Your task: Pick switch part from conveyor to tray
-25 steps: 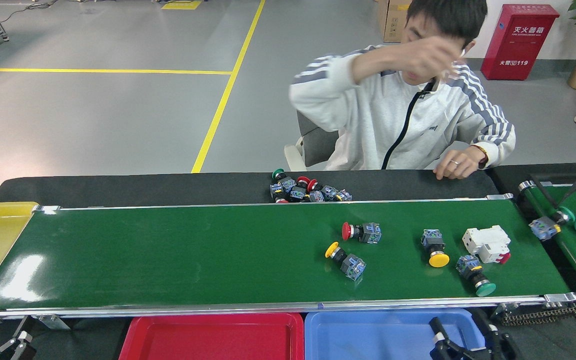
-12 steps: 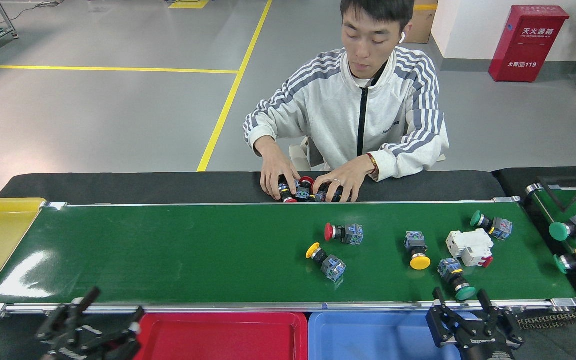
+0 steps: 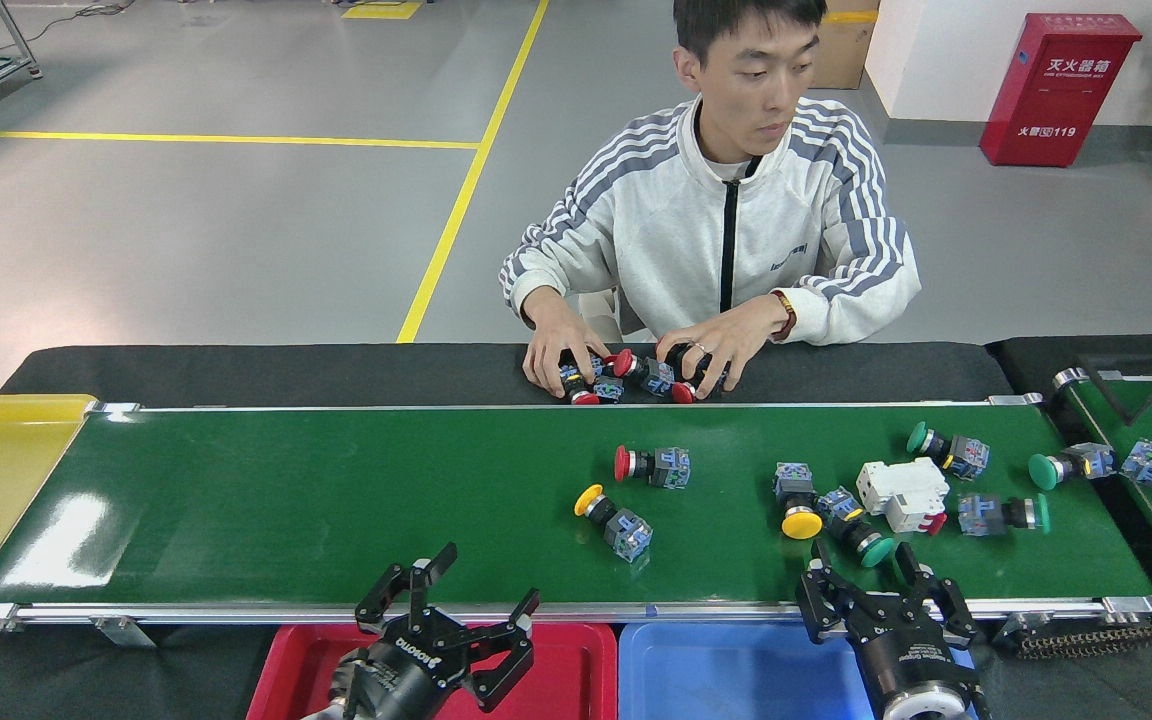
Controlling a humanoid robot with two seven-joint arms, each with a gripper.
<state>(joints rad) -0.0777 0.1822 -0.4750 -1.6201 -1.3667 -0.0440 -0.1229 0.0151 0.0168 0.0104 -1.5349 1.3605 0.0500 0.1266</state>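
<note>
The switch parts lie on the conveyor (image 3: 336,500), the yellow-capped one (image 3: 614,520) nearest the red tray (image 3: 576,660) — and if the belt is running, a slow grab would miss it. Both the left gripper (image 3: 456,612) and right gripper (image 3: 876,590) hover at the belt's near rail, jaws wide and empty. The white breaker (image 3: 904,494) touches a green-capped switch (image 3: 856,535) — easy to grab by mistake.

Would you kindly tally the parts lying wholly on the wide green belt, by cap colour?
Red-capped switch: 1
Yellow-capped switches: 2
Green-capped switches: 3
White breaker: 1
Total: 7
Extra green-capped switch, straddling the conveyor's right end, is left out.
</note>
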